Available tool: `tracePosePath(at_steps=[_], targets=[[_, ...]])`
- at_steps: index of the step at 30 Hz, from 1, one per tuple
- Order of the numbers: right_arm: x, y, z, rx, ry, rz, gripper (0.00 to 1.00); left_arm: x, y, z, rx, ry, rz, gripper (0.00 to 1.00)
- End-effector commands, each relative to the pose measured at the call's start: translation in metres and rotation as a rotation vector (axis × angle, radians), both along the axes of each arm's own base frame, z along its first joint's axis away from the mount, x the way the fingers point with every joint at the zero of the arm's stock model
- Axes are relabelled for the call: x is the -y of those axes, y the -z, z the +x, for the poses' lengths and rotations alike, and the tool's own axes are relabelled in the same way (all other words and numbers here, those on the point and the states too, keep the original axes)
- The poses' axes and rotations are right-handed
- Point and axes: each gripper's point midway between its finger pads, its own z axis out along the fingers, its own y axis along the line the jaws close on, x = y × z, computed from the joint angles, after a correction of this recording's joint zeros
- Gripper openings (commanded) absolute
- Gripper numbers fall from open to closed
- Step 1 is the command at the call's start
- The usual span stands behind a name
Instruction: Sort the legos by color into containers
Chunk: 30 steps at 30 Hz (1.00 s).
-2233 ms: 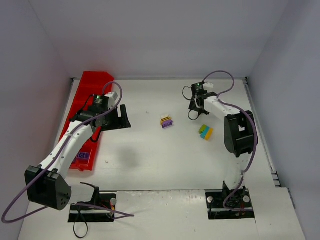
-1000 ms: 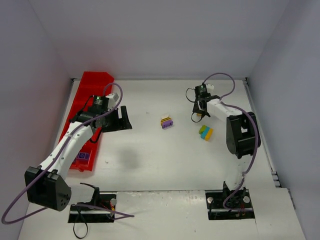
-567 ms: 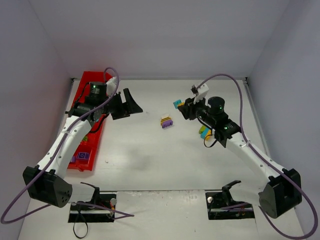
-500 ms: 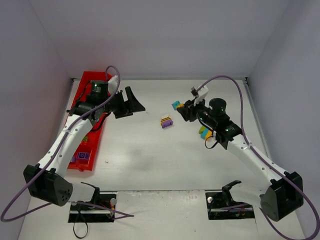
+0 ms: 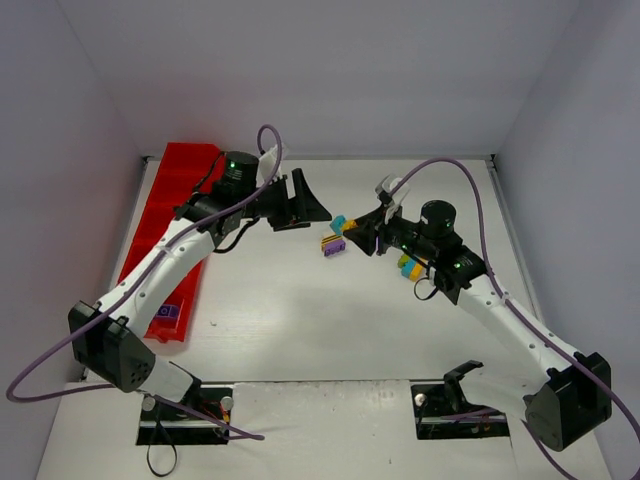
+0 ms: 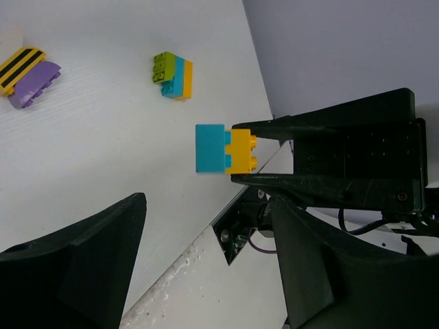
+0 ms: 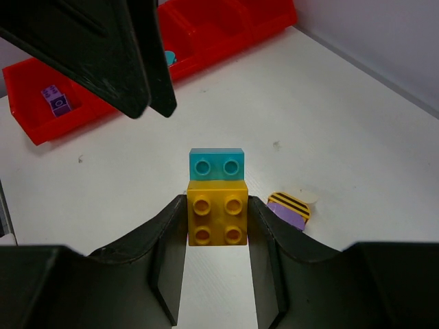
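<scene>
held pair (image 7: 217, 205), striped brick (image 7: 291, 209) near, left jaws opposite

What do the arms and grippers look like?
The left arm and right arm have white links, black joints and black bases, each with a looping purple cable. The left gripper and right gripper are black, with two broad, tapered fingers.

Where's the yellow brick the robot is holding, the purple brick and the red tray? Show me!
yellow brick (image 7: 217, 219), right wrist view, middle of its studded face.
purple brick (image 6: 33, 83), left wrist view, its rounded purple side.
red tray (image 5: 175, 170), top view, bare far end.
</scene>
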Motion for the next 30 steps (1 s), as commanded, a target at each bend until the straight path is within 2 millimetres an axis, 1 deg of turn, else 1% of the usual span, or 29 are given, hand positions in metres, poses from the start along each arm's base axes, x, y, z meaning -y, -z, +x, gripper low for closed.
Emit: tracePosePath(at_steps=[1, 4, 10, 14, 17, 20, 21, 22, 24, 25, 30], targets=[[-0.008, -0.044, -0.009, 0.132, -0.065, 0.052, 0.0, 0.019, -0.043, 0.005, 0.115, 0.019, -0.091, 0.67], [-0.007, -0.046, -0.01, 0.14, -0.065, 0.055, 0.0, 0.029, -0.037, 0.006, 0.107, 0.027, -0.079, 0.65], [-0.008, -0.052, -0.012, 0.149, -0.074, 0.06, 0.0, 0.04, -0.021, 0.006, 0.068, 0.036, -0.057, 0.62], [-0.009, -0.051, -0.012, 0.142, -0.079, 0.06, 0.0, 0.047, -0.012, 0.004, 0.052, 0.05, -0.045, 0.6], [-0.01, -0.052, -0.013, 0.141, -0.086, 0.065, 0.0, 0.048, -0.01, 0.006, 0.056, 0.041, -0.041, 0.54], [-0.01, -0.052, -0.015, 0.139, -0.09, 0.068, 0.0, 0.047, -0.008, 0.006, 0.058, 0.034, -0.037, 0.46], [-0.01, -0.052, -0.015, 0.141, -0.09, 0.067, 0.0, 0.046, -0.006, 0.007, 0.053, 0.031, -0.035, 0.43], [-0.01, -0.052, -0.015, 0.139, -0.092, 0.068, 0.0, 0.047, -0.006, 0.007, 0.06, 0.03, -0.036, 0.38], [-0.01, -0.05, -0.016, 0.134, -0.095, 0.067, 0.0, 0.045, -0.003, 0.008, 0.059, 0.02, -0.031, 0.32], [-0.011, -0.05, -0.016, 0.132, -0.099, 0.07, 0.0, 0.045, -0.003, 0.009, 0.062, 0.017, -0.028, 0.28], [-0.011, -0.048, -0.018, 0.13, -0.1, 0.074, 0.0, 0.04, 0.006, 0.01, 0.063, 0.003, 0.003, 0.2]])
